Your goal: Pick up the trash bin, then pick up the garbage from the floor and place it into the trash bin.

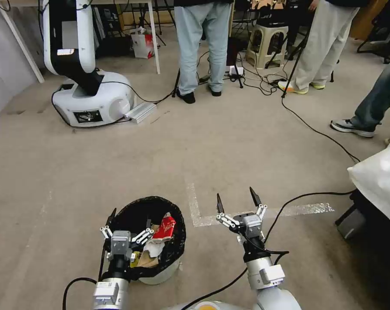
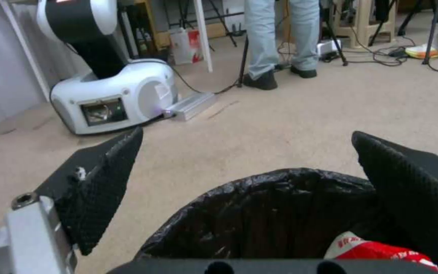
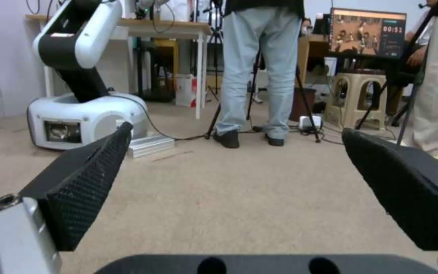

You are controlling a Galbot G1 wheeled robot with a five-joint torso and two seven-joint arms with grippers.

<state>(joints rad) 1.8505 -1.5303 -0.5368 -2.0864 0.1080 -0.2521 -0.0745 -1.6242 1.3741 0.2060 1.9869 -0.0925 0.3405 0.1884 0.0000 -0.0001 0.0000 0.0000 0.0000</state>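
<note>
The trash bin (image 1: 161,275), white with a black liner (image 2: 259,213), stands on the carpet just in front of me, to the left. Garbage lies inside it: a red-and-white packet (image 1: 165,227) (image 2: 376,251), a white tissue (image 1: 154,247) and a brown paper bag (image 1: 145,259). My left gripper (image 1: 130,217) (image 2: 247,133) is open at the bin's left rim, one finger outside the liner and one over the inside. To the right of the bin, my right gripper (image 1: 237,197) (image 3: 237,127) hangs open over bare carpet with nothing between its fingers.
Another white robot's base (image 1: 93,99) stands at the back left by a table leg. People's legs, a stool (image 1: 267,43) and tripods line the back. A black cable (image 1: 315,129) crosses the floor at right. A white-covered object (image 1: 380,181) sits at the right edge.
</note>
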